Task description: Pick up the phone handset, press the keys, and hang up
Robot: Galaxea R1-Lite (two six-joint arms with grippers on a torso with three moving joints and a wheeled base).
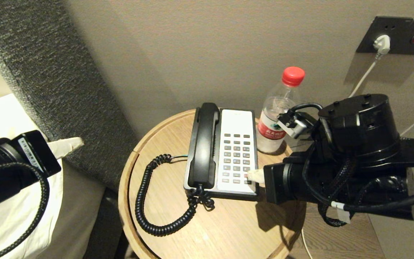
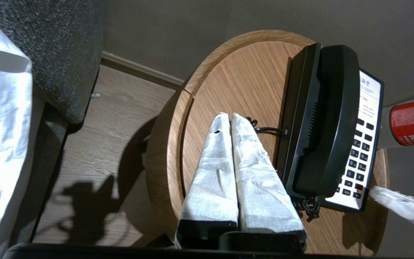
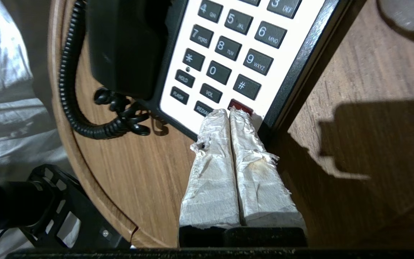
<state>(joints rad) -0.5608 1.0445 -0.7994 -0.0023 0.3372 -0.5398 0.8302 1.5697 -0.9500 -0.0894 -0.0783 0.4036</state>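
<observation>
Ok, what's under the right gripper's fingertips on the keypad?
The shut right gripper sits over the bottom key row of the phone base, tips at the red key and the redial key. Both are partly covered; contact can't be confirmed.

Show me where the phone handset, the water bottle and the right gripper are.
phone handset (image 1: 204, 144): head view, middle of its grip.
water bottle (image 1: 272, 129): head view, red label.
right gripper (image 3: 229, 112): right wrist view, tips at the red key.

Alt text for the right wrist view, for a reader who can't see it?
The shut right gripper tips meet the red key at the keypad's edge. The phone handset sits cradled beside it, on the round wooden table.
</observation>
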